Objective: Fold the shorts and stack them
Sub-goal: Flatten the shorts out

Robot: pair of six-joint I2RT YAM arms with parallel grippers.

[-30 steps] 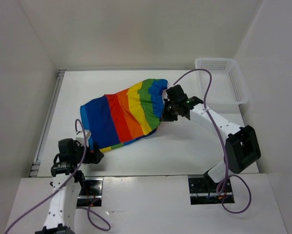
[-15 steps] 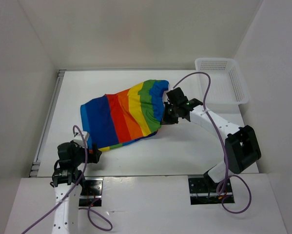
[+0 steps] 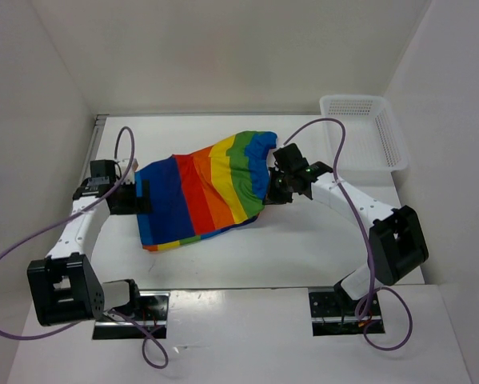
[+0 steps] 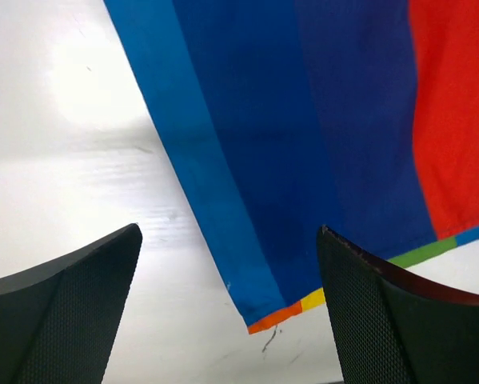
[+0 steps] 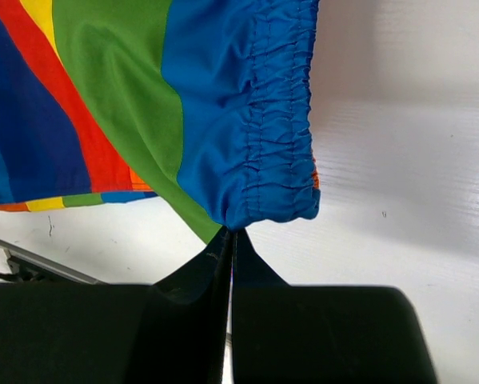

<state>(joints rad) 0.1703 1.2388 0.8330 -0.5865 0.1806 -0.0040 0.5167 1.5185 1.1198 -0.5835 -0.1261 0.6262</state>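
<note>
**Shorts spread on bench, pinched at one end**

Top external view: the shorts (image 3: 201, 190) lie opened out at frame centre on the white bench (image 3: 303, 240), stripes running from dark blue at the left through red, orange, yellow and green to blue at the right. The left tool (image 3: 140, 197) sits at the left, dark blue edge of the cloth. The right tool (image 3: 273, 190) is at the right, blue end. A white mesh basket (image 3: 393, 148) stands in the upper right corner of the bench, well apart from the shorts; the shorts are wholly outside it.

Left wrist view: the left tool (image 4: 229, 234) is spread wide, its two dark fingers (image 4: 63, 312) at the lower left and lower right of the frame. A hem corner of the shorts (image 4: 303, 120) lies flat on the bench (image 4: 71, 168) between them. Cannot tell whether the lower right finger touches the cloth.

Right wrist view: the right tool (image 5: 232, 234) is pressed together, pinching the lower end of the gathered blue waistband (image 5: 281, 128) of the shorts (image 5: 111, 96). Bench (image 5: 399, 160) shows at the right.
</note>
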